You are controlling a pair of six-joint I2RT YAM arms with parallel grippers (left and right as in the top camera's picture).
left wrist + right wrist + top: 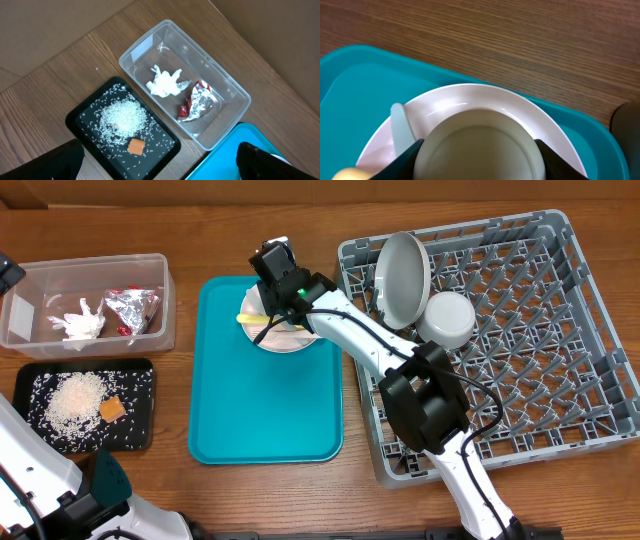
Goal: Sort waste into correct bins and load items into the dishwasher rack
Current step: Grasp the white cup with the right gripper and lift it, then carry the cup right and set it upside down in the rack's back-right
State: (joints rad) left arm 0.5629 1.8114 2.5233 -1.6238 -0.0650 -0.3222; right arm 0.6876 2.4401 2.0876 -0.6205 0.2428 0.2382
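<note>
Grey plastic dishwasher rack (560,300), square with a pegged lattice floor, stands on my right. A round grey-white plate (403,275) leans in its far left corner, with a small white bowl (447,318) just beside it. Next to the rack lies the flat teal serving tray (265,400).

Further left, the clear plastic rectangular tub (50,280) holds a crumpled white napkin (165,84) and a crumpled silver-and-red foil wrapper (200,100). The shallow black rectangular tray (85,363) holds loose white rice grains (122,117) and a small orange food cube (135,146). My left gripper (160,145) hangs above both bins, jaws spread wide and holding nothing.

On the teal tray sits a round pinkish-white plate (470,97), and on it a small white cup (477,155). My right gripper (479,142) grasps the cup, one finger against each side. A slim pale plastic utensil (400,125) and a yellow utensil (250,318) lie on that plate beside it.
</note>
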